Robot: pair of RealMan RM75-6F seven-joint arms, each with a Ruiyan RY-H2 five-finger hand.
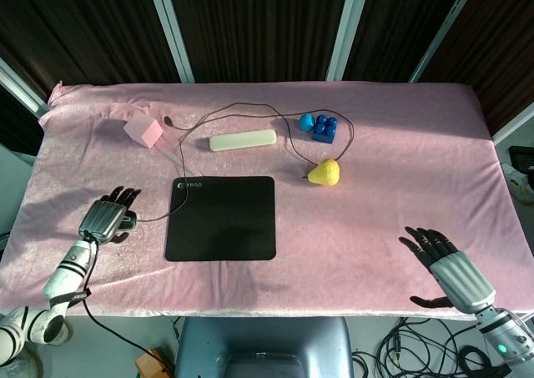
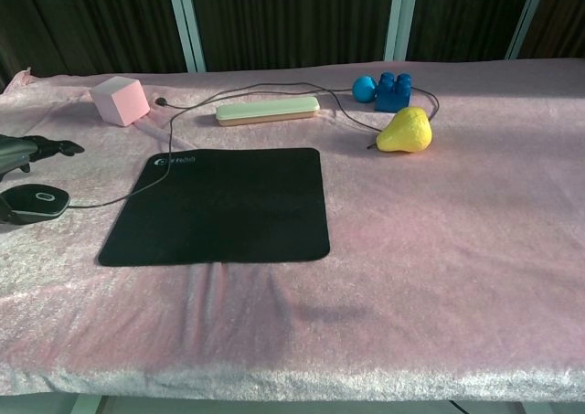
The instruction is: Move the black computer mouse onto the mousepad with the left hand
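The black mouse [image 2: 35, 200] sits on the pink cloth [image 1: 375, 194] at about nine o'clock from the mousepad [image 1: 221, 217], just off its left edge and not on it, so the task is not yet done. In the head view the mouse is mostly hidden under the left hand.

It looks like a light, hard plastic shell, smooth and rounded — likely to slip from a loose pinch. The best hold is probably across its two long sides, palm over the hump. Its thin cord [image 1: 242, 107] runs from the nose past the pad's top-left corner and loops away towards twelve o'clock, round the blue blocks [image 1: 319, 126] and the yellow pear [image 1: 324, 173]. The cord is limp and should trail along, though it may drag or tug the mouse crooked on the plush cloth.

The left hand [image 1: 105, 219] hangs over the mouse with its fingers stretched out and slightly apart, pointing to about one o'clock. In the chest view only the fingertips [image 2: 57, 145] show at the left edge, above and behind the mouse and apart from it — it holds nothing.

The right hand [image 1: 442, 257] lies far off at four o'clock, near the table edge, fingers spread and empty.
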